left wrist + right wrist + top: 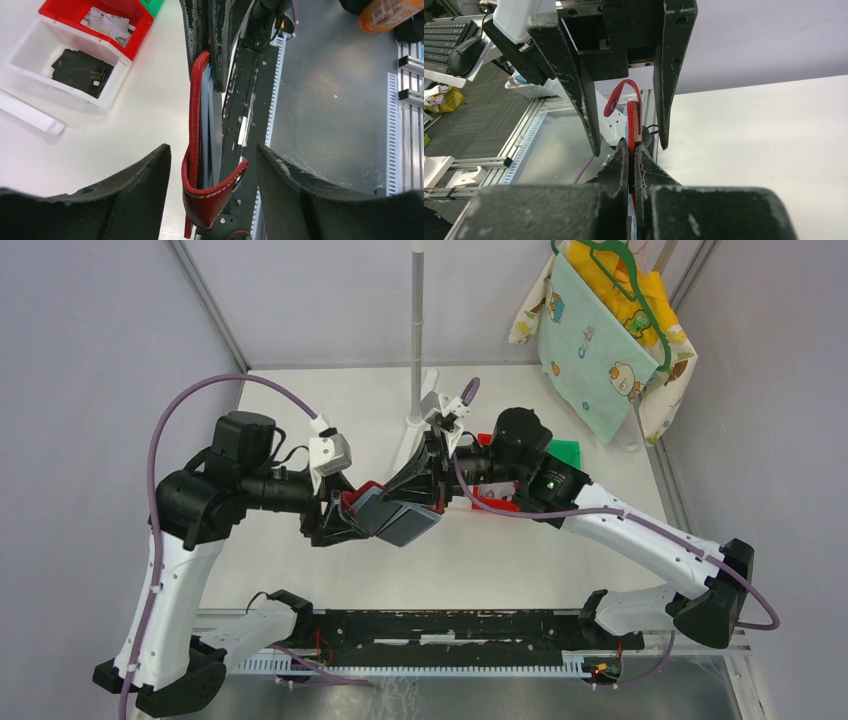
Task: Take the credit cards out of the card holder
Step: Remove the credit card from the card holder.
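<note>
Right gripper [631,150] clamped shut on edge of card holder [195,115]; left gripper [214,149] fingers spread apart, one each side of card holder; credit cards [210,125] in card holder, grey-blue edges showing between both grippers.

From above, the left end effector [358,512] and right end effector [397,500] cover most of the card holder [351,499]; red edges and grey-blue panels show. The credit cards [405,523] overlap, so their number cannot be told. In the left wrist view the holder's lower tip runs off the bottom edge. Print on the slip [106,22] in the red bin [141,36] is too small to read.
</note>
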Controlling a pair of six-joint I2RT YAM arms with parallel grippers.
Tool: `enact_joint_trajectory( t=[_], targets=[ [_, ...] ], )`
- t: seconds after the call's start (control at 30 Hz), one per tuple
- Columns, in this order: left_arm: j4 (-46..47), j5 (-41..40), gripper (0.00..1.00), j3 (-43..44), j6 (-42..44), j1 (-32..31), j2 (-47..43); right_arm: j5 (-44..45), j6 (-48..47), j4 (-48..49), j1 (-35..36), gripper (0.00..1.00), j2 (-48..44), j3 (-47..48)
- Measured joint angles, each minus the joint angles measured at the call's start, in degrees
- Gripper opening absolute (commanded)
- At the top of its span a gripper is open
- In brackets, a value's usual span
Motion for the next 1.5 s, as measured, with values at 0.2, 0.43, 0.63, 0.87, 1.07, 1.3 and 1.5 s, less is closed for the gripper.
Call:
enact_joint_trajectory(
  t=[0.2,0.43,0.63,0.87,1.07,1.3,1.5],
  targets=[
    [-1.2,0.1,0.24,-0.8,2.1,0.0,1.6,0.0,1.4,-1.9,0.0,0.00,1.6,2.3],
    [-1.6,-0.9,0.02,-1.1,2.9,0.1,2.2,0.6,1.3,-5.7,0.0,0.03,3.5,4.9],
    [-0.9,-0.9,0.02,-2.2,2.9,0.1,1.9,1.4,1.0,-7.5,0.0,0.62,3.6,5.4],
    [2.8,-2.2,0.02,-3.3,-1.6,0.1,3.7,7.1,1.3,-8.0,-2.4,0.63,-1.5,2.6],
    [7.9,-3.3,0.02,-4.7,-10.0,0.2,7.4,9.3,8.3,2.9,-5.3,0.58,-15.0,-10.4],
    [9.9,-2.1,0.02,-4.1,-18.2,1.0,10.9,7.9,20.3,20.1,-5.0,0.52,-12.9,-26.3],
    [8.9,1.1,0.02,-1.9,-19.5,2.1,12.4,7.6,27.8,27.3,-5.0,0.51,-7.8,-31.7]
  ],
)
